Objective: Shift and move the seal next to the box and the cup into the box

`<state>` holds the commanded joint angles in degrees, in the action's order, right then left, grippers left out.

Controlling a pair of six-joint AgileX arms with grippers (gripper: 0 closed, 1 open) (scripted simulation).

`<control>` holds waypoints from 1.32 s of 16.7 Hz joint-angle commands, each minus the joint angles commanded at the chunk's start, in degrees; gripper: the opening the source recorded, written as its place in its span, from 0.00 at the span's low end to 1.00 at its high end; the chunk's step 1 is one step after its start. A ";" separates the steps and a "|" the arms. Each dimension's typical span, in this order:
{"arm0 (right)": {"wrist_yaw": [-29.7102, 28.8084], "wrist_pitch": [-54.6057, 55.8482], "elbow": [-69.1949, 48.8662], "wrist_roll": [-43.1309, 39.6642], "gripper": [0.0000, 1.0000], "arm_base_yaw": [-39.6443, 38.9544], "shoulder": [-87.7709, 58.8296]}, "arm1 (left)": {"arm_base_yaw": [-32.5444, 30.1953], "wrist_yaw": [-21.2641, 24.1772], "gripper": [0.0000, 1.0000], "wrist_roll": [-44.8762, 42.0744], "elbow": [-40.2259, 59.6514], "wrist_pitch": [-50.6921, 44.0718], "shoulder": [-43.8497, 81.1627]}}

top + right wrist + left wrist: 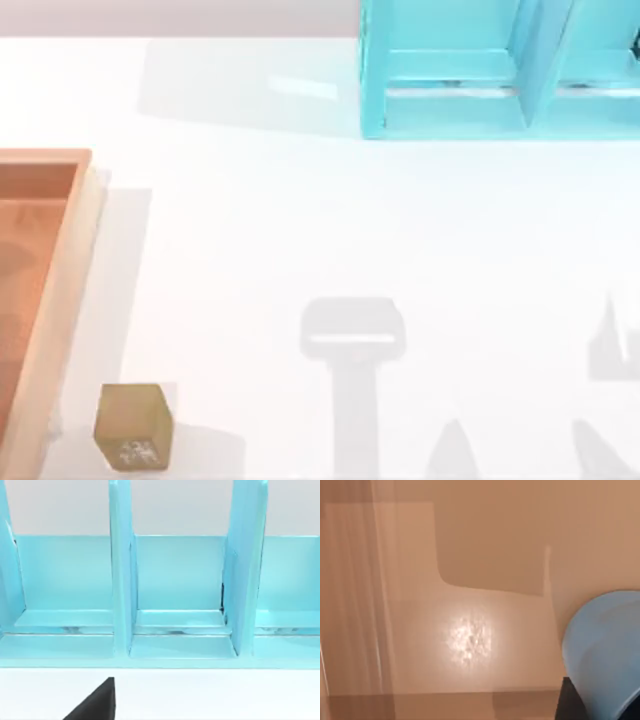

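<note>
- The box [60, 290] lies at the counter's left edge. In the left wrist view its orange-brown floor [470, 555] is spread out close below, with a bright glint on it.
- The cup [605, 650] is over that floor, well inside the rim, so I judge the step in hand to be setting it down in the box.
- The left gripper [570, 702] shows as a dark part right against the cup. Whether it has a grip on the cup or is slack I cannot tell.
- To do it well: bring the cup down upright until its base meets the floor, let go only then, and lift straight up so the wall is not dragged over.
- The seal [133, 427] stands on the counter just beside the box's right rim, speckled face towards the near edge. That half of the task looks done, so it should not be nudged on the way out.
- The right gripper [95, 702] is parked facing the shelf [175, 580]; how wide it stands I cannot tell.
- The counter [300, 220] is plain white and smooth, and carries soft shadows of the arms.
- The cyan shelf [450, 80] stands at the far right, well apart from the box, so there is ample room.
</note>
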<state>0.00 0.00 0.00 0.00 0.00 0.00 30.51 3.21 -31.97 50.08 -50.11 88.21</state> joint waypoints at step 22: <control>0.00 0.00 0.00 0.00 1.00 0.00 0.00 | 0.33 -5.37 1.00 -1.35 7.84 -8.41 -5.06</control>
<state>0.00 0.00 0.00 0.00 0.00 0.00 30.84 -2.16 -33.33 57.92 -58.52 83.15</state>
